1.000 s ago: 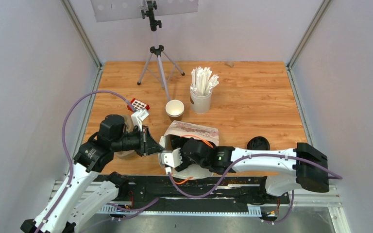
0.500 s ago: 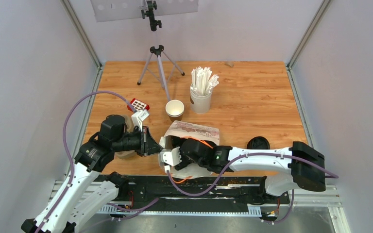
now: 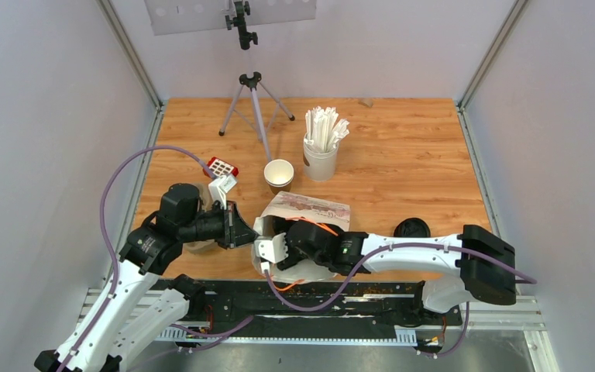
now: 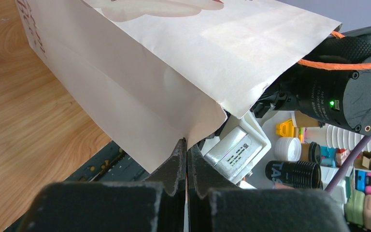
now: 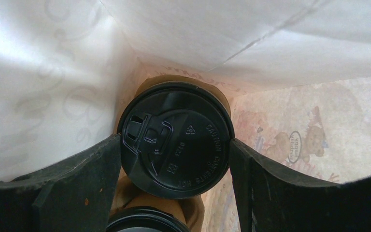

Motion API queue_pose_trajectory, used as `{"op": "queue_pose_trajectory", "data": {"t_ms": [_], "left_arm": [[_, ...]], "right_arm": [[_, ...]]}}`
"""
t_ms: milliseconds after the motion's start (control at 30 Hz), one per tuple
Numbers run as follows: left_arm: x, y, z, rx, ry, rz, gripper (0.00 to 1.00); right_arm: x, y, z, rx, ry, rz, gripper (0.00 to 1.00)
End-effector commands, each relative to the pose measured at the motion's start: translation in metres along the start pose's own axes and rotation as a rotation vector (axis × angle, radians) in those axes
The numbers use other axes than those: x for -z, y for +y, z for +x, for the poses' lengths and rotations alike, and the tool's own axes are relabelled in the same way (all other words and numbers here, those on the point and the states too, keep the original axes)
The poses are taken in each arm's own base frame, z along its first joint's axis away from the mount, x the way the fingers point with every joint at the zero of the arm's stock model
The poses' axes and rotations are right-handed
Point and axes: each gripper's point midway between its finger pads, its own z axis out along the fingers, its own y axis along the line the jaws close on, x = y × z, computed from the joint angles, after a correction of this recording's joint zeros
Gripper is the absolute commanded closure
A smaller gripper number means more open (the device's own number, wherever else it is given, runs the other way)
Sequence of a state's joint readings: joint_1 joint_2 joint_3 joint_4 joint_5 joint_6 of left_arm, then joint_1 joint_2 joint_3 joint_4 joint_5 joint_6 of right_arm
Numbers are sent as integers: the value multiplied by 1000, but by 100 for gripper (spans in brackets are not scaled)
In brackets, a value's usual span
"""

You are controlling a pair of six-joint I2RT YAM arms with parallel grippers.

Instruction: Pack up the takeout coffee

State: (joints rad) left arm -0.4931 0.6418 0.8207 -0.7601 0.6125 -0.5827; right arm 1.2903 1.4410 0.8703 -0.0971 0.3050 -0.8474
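Deep inside paper bag (image 4: 174,63): lidded coffee cup (image 5: 174,125) clasped on both sides by right gripper (image 5: 175,150), second lidded cup (image 5: 142,223) just beneath. Open edge of bag pinched tight by fully closed left gripper (image 4: 186,147)
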Motion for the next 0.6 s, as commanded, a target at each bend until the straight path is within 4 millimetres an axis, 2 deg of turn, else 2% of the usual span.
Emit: {"op": "queue_pose_trajectory", "data": {"t_ms": [0,567], "left_arm": [[2,-18,-9,-20,-35,85,100],[0,-18,-11,-15,-35,88,100]], "right_arm": [[-8,-8,2,-44,22,25,31],[-13,-11,12,-59,59,35,31]]}}
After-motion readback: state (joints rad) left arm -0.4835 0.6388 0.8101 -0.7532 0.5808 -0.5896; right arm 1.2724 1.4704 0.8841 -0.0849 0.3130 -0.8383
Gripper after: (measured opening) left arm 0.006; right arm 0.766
